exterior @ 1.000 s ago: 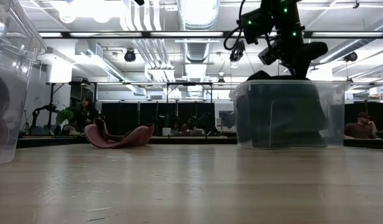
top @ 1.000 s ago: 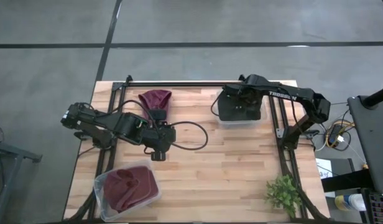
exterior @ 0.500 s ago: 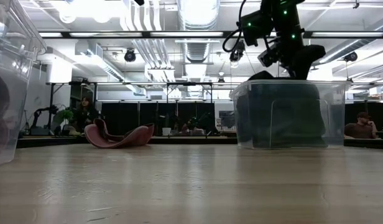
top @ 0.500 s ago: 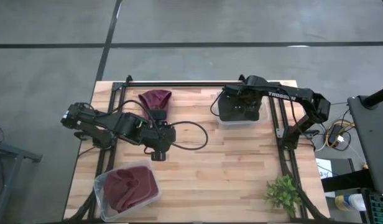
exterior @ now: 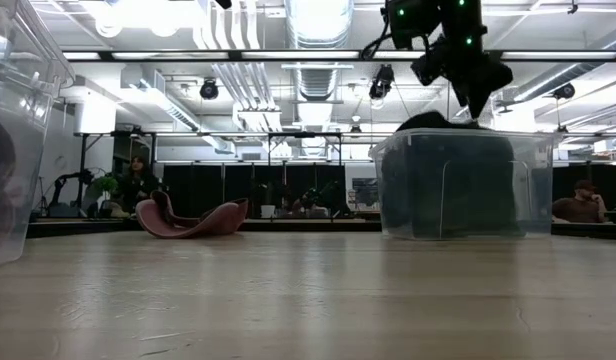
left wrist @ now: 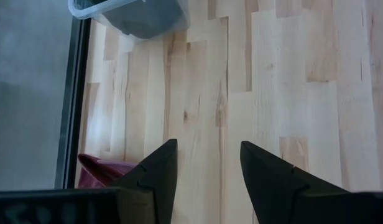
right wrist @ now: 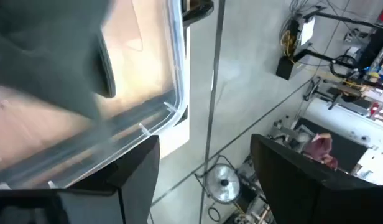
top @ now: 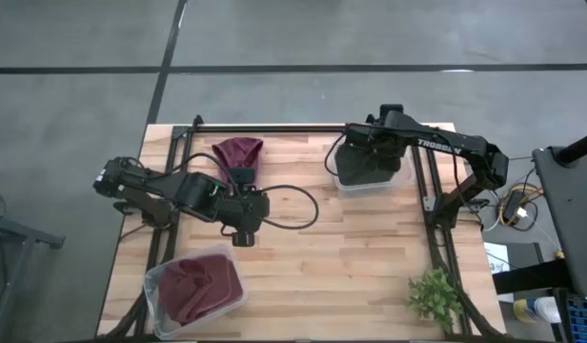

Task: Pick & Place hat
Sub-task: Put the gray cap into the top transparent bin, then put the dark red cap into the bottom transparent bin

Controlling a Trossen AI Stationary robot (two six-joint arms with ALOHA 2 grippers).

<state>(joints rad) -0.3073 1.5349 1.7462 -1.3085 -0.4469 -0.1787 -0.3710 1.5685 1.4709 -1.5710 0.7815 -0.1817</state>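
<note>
Hat [top: 238, 152] in maroon lies loose on the surface's far edge, just beside the left tool [top: 242, 233], which hangs empty with fingers spread. Right tool [top: 372, 148], also spread and empty, hovers over the clear bin [top: 396, 181] holding a dark hat [top: 365, 167], so the left arm is nearer.

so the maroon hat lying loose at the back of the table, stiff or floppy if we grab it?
Probably floppy: the maroon hat lies crumpled in the high view and slumps with a curled edge in the low view. Likely light fabric, so it should drape from a pinch. It probably won't roll.
</note>
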